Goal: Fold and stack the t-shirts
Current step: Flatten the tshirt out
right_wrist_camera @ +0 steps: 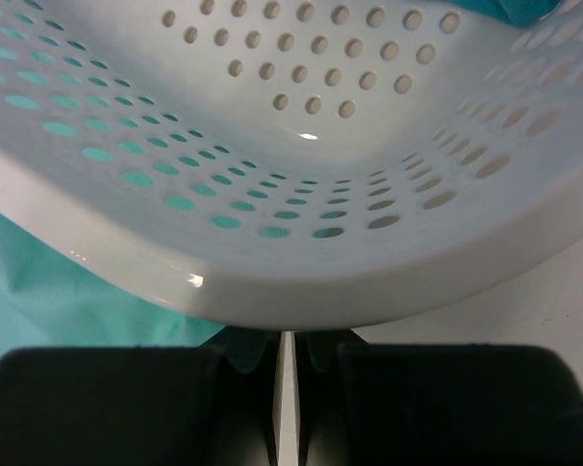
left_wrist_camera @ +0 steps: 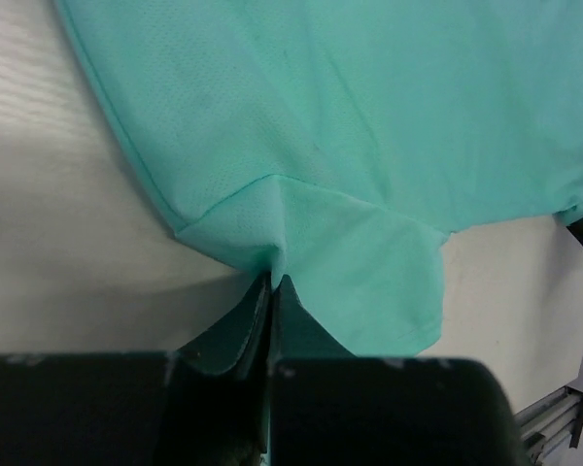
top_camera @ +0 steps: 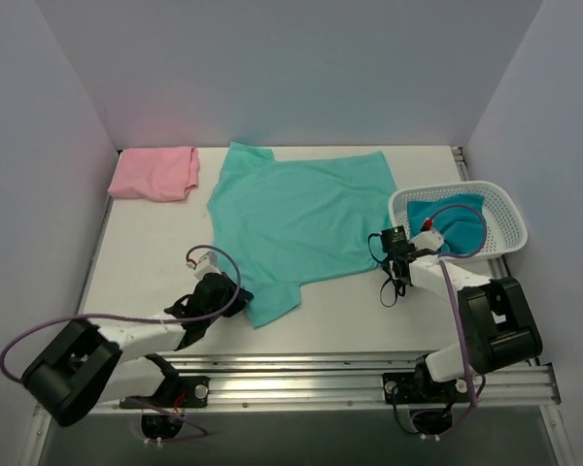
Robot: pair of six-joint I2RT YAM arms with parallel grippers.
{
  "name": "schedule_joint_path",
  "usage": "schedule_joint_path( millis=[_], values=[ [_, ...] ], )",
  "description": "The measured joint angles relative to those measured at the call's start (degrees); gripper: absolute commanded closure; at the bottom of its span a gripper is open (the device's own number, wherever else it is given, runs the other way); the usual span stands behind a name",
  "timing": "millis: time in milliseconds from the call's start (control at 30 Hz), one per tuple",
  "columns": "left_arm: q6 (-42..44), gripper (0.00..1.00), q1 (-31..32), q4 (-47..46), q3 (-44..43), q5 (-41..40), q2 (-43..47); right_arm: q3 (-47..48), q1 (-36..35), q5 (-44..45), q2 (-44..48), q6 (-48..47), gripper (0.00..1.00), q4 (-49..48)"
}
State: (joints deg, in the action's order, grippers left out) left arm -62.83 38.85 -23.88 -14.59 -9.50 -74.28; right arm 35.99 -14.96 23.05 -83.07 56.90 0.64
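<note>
The left gripper, jaws pressed together, pinches a sleeve edge of the mint-green t-shirt — cloth spread over the white table.

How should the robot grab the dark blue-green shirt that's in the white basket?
Probably best to pinch the dark teal t-shirt on its bunched-up top, coming straight down from above. The basket walls stand all around it, so a sideways reach would likely bump them.

You run two arms bolted to the aluminium rail. The left arm and right arm both have white links and bulky black joint housings nearest the rail. A purple cable loops along each. The left gripper and right gripper are matte black. A small red tag marks the right wrist, far from the rail.
</note>
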Motion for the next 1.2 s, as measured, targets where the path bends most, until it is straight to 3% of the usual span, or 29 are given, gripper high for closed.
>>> schedule_joint_path(
  millis=[167, 333, 667, 933, 1200],
  values=[
    [1.6, 0.98, 0.0, 20.8, 0.0, -6.0, 21.7, -0.8, -0.8, -0.1, 1.7, 0.1, 1.00, 0.1],
    [2.0, 0.98, -0.2, 31.9, 0.0, -9.0, 35.3, -0.8, -5.0, 0.0, 1.8, 0.7, 1.00, 0.5],
    [2.7, 0.98, -0.2, 49.3, -4.4, -13.2, 38.2, -0.9, -11.4, 0.3, 7.2, 2.9, 1.00, 4.8],
    [4.5, 0.98, -0.4, 52.9, -10.3, -16.6, 38.3, -0.4, -11.4, 1.8, 10.8, 3.2, 1.00, 8.6],
    [7.0, 0.98, -3.6, 52.6, -14.5, -17.8, 32.6, 2.5, -11.4, 1.8, 10.3, 2.7, 1.00, 9.7]
  ],
)
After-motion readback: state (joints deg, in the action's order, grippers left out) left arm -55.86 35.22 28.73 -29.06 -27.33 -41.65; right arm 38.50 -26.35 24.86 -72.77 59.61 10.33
